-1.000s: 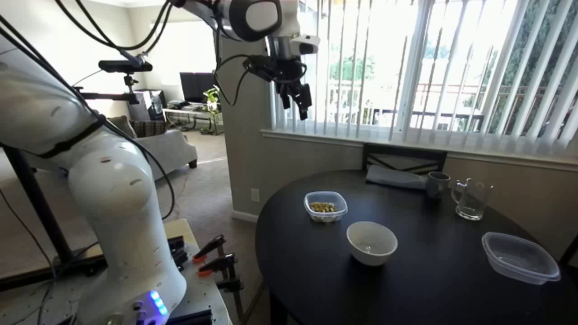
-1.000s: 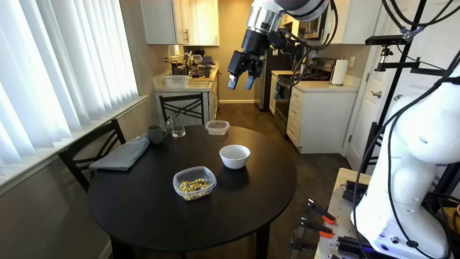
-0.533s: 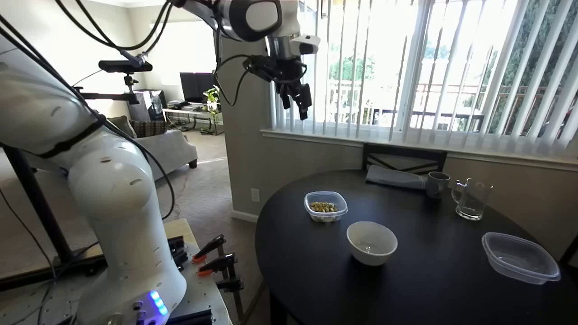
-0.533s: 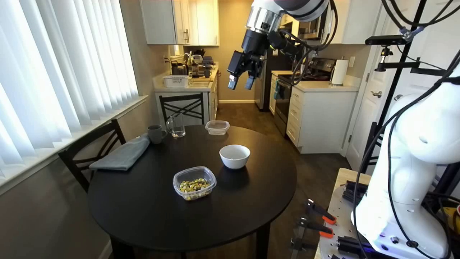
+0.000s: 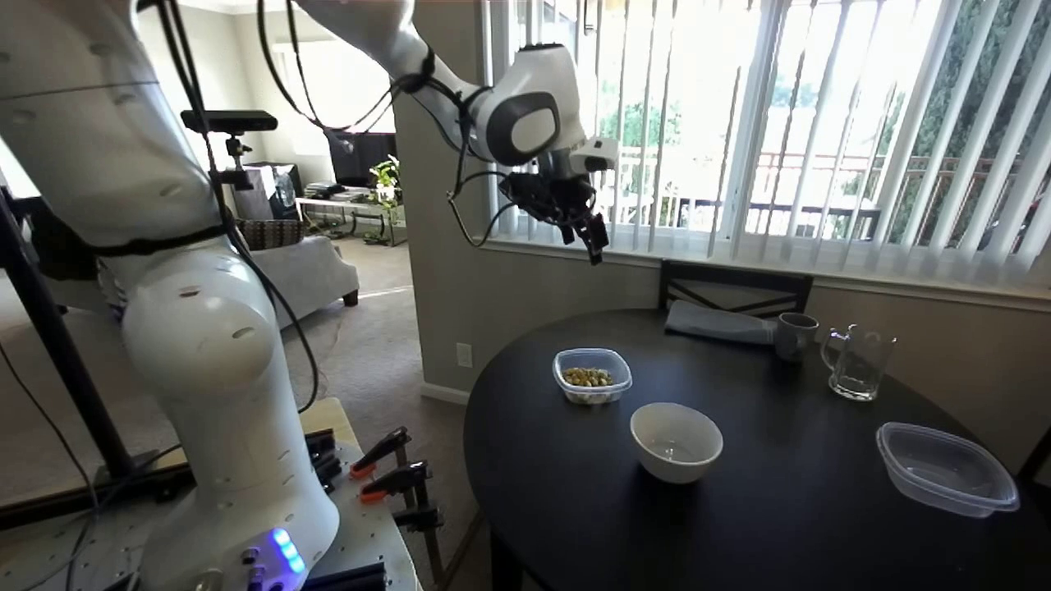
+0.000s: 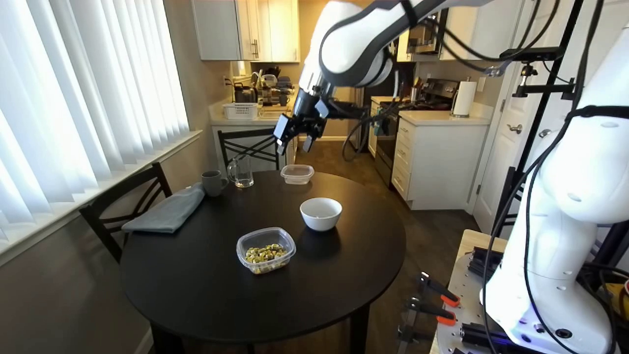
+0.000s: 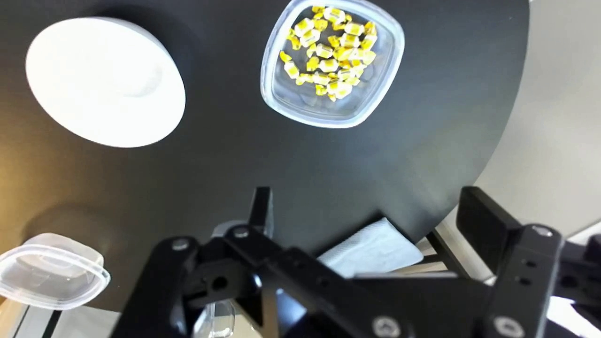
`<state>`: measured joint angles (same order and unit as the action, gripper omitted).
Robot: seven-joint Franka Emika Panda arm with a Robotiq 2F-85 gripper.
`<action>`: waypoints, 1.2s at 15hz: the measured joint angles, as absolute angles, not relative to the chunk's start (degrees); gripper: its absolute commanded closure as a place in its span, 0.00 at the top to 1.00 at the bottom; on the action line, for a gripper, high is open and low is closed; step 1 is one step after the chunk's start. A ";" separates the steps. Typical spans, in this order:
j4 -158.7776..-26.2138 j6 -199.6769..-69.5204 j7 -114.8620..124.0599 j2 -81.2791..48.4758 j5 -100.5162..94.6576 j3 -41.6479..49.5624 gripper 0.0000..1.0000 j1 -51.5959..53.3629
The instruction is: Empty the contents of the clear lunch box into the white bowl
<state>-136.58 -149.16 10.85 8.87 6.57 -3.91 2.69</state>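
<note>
Wrist view shows gripper spread w/ nothing in it & clear lunch box between white bowl and RH edge of tbl, prob. light, bendy, slick, best pinched gently by one rim wall lest contents spill.

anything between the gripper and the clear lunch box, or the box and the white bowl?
Nothing visible in either path. The open gripper hangs higher than the table; the clear lunch box and white bowl stand apart. In the wrist view, the wider clear container lies off both lines.
</note>
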 measured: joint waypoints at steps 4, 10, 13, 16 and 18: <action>-132.18 -155.73 15.48 -5.52 2.26 -2.90 1.00 1.72; -123.95 -156.06 21.80 -19.37 -3.03 1.62 1.00 5.06; -120.46 -156.00 21.99 -24.21 -2.78 2.77 1.00 6.04; -117.01 -155.59 21.99 -28.34 -1.70 2.88 1.00 6.23; -114.87 -155.07 21.99 -31.00 0.09 2.85 1.00 6.18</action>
